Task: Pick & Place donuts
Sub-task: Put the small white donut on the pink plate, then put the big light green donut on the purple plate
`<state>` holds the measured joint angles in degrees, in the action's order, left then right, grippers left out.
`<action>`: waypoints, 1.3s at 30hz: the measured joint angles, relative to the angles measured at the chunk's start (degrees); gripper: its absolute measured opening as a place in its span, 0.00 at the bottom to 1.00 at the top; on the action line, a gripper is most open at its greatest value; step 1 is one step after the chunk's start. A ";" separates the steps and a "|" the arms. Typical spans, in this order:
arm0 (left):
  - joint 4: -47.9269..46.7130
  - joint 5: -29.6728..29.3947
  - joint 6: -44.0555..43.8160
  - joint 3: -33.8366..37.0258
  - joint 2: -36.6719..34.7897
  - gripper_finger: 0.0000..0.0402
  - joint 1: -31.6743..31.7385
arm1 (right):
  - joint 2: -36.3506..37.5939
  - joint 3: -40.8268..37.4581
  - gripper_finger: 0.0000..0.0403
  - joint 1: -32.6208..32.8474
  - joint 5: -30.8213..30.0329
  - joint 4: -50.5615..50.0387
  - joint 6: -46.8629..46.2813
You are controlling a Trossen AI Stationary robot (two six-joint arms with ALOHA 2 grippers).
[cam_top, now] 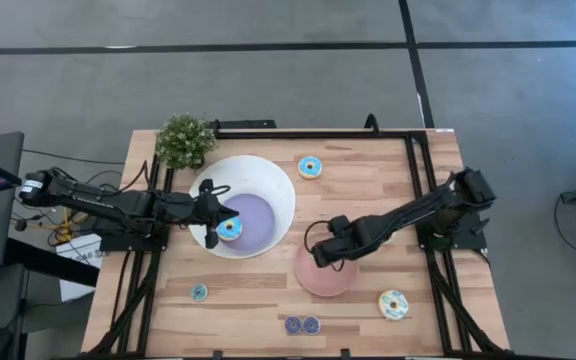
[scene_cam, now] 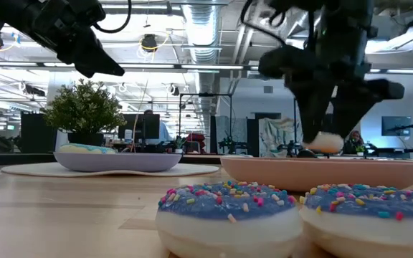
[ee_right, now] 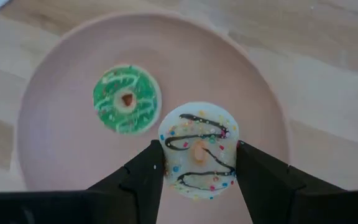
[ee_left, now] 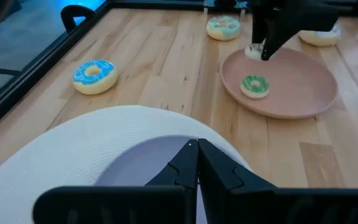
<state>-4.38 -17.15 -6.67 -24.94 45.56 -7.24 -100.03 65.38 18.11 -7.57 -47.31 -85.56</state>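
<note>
My right gripper is over the pink plate and is shut on a white donut with dark drizzle and sprinkles. A green donut lies flat on the plate beside it. My left gripper is shut and empty above the lilac plate on a round white placemat. A blue donut lies on that plate. It also shows in the low view. My right gripper pinches the white donut between its two fingers, by two opposite sides of its outer rim. The fingers come from above, pointing down. The donut is about level, icing up, just above the plate.
Loose donuts lie on the wooden table: a blue one at the far side, a small blue one, two dark purple ones near the front edge, and a cream one. A potted plant stands at the far left.
</note>
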 joint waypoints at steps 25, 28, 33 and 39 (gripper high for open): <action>-0.21 -0.09 0.14 0.01 0.00 0.00 0.02 | -2.31 -0.09 0.47 -2.47 0.94 0.17 3.53; -0.16 -0.09 0.12 0.01 0.00 0.00 0.02 | -2.31 -0.09 0.49 -2.47 0.91 0.19 3.54; -0.11 -0.04 0.10 0.01 0.00 0.00 0.01 | -2.31 -0.09 0.55 -2.47 0.81 0.19 3.52; -0.09 -0.04 0.08 0.01 0.00 0.00 0.00 | -2.34 -0.09 0.60 -2.47 0.24 0.19 3.54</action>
<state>-4.47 -17.19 -6.59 -24.93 45.56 -7.25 -102.37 65.30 15.64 -7.33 -47.11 -82.02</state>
